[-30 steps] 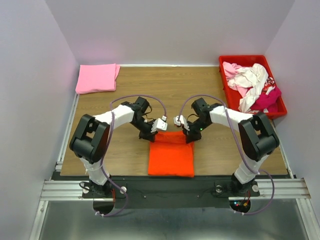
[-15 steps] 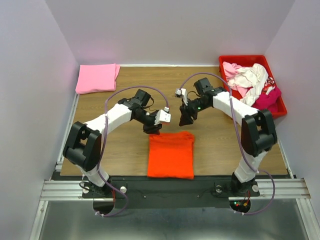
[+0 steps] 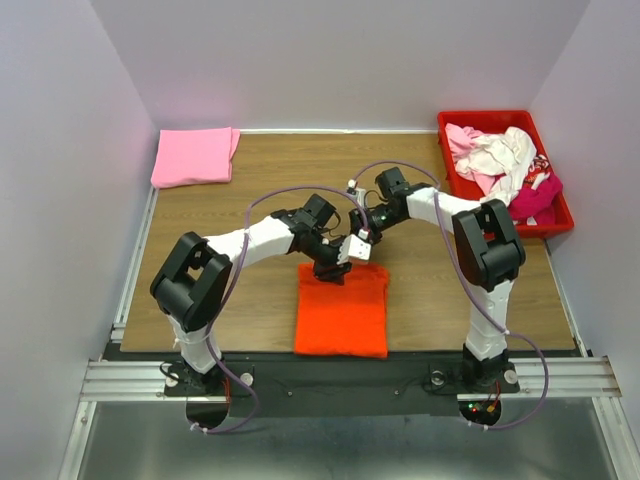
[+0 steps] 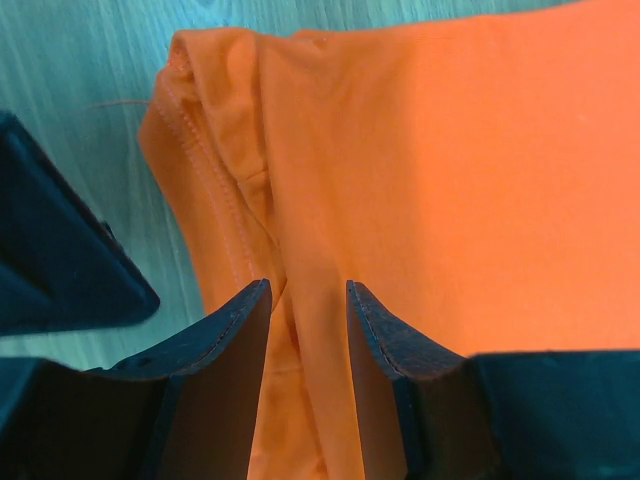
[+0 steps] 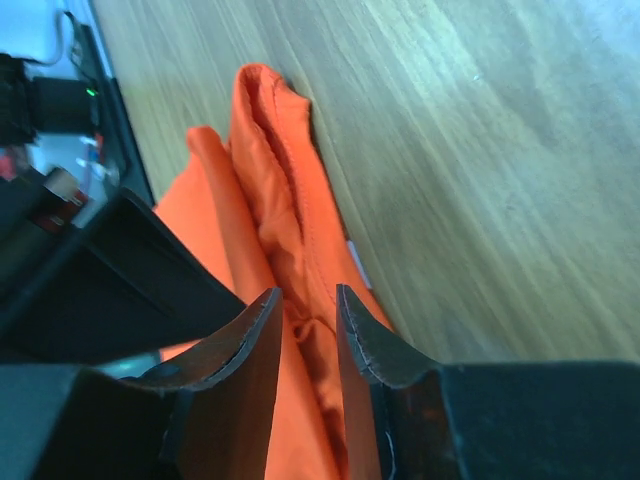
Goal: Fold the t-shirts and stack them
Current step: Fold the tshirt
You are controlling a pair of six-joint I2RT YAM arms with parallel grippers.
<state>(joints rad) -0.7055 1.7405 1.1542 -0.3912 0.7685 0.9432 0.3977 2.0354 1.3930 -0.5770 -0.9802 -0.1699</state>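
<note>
Orange t-shirt — neat rectangle, hem bunched — left end effector agape, right end effector unclear

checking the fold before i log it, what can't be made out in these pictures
- right wrist view: whether the right gripper pinches the fold of the bright orange cloth t-shirt or only straddles it; the angle hides contact
- left wrist view: that shirt's outline, cut off by frame edges and the left gripper
- top view: how many garments lie in the red plastic crate; they are tangled and small
</note>
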